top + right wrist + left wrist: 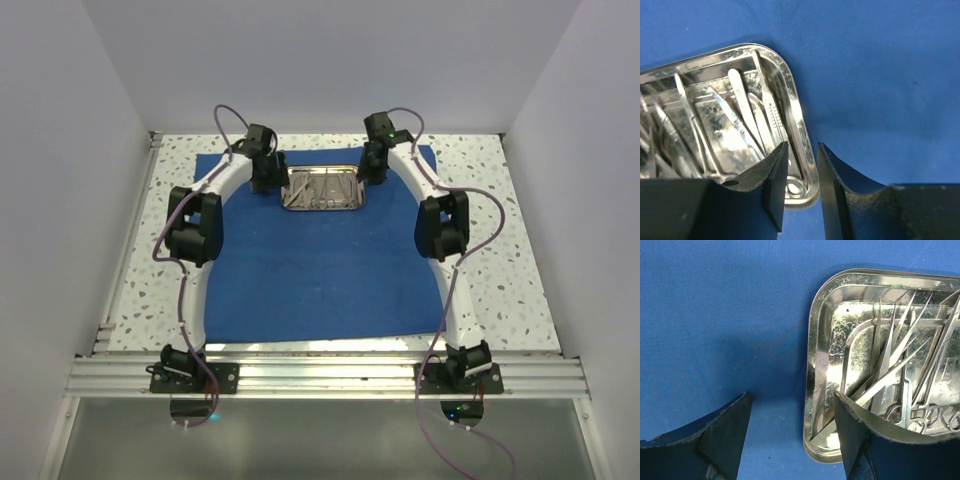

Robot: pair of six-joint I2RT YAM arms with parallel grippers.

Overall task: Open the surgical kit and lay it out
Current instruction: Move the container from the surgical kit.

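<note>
The royal-blue cloth wrap (320,285) lies spread flat on the table. At its far middle sits the small steel tray (325,208) holding slim silver instruments (890,355), among them tweezers (742,107) and ring-handled tools. My left gripper (270,182) is at the tray's left end. In the left wrist view this gripper (791,395) is open wide, one finger over the cloth (715,315) and the other inside the tray's rim (812,340). My right gripper (372,170) is at the right end. There the gripper (803,144) straddles the rim (796,117) closely, a narrow gap still showing.
Speckled tabletop (500,260) shows around the cloth. White walls enclose the left, right and back sides. An aluminium rail (320,375) with both arm bases runs along the near edge. Purple cables loop beside each arm.
</note>
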